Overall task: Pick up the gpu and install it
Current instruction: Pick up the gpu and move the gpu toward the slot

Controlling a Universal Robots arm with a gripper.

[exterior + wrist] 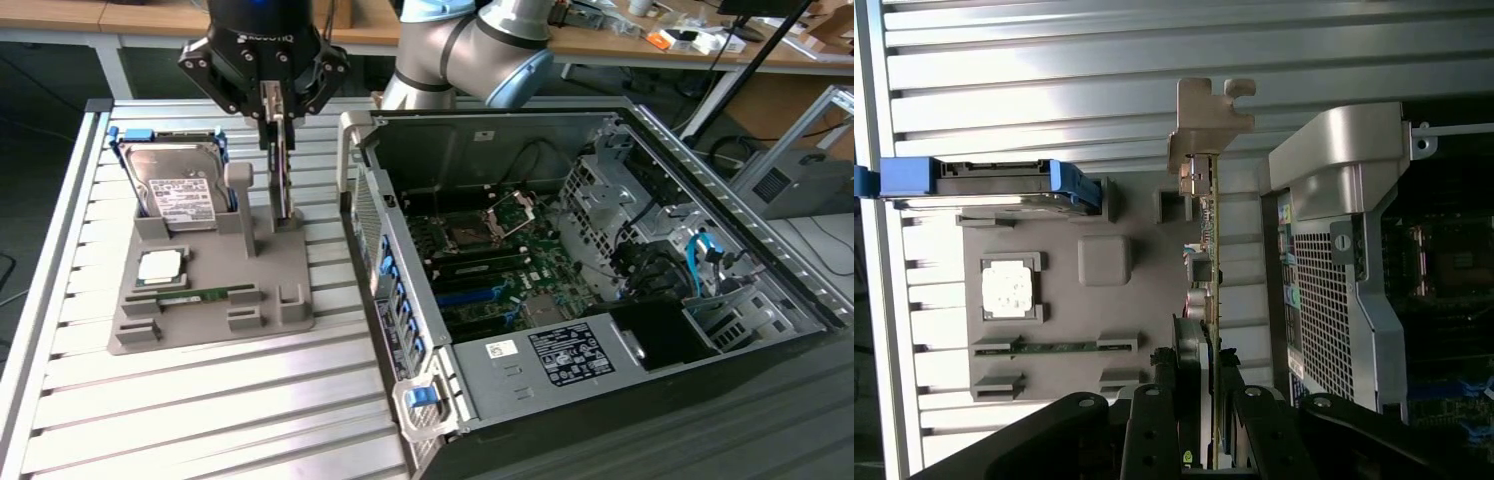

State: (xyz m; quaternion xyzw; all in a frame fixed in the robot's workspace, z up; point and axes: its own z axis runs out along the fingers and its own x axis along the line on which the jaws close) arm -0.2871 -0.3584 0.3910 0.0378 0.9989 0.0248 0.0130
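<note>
One gripper (274,115) is pinching the gpu (282,175) near its top edge, jaws partly closed with the thin card clamped between them. Card is standing on edge at its slot in the grey holder tray (200,325), just beside the hard drive (174,190); cannot tell if it is clearing the slot. Grasp is looking done, lift barely starting at most. Card is not sitting in the open PC case (467,150) yet, so the whole install is remaining.

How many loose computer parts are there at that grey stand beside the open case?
4: the hard drive upright at the far end, the processor chip lying flat, the memory stick standing on its long edge in its holders, and the gpu on edge, gripped by the pincer. None looks hidden.
</note>
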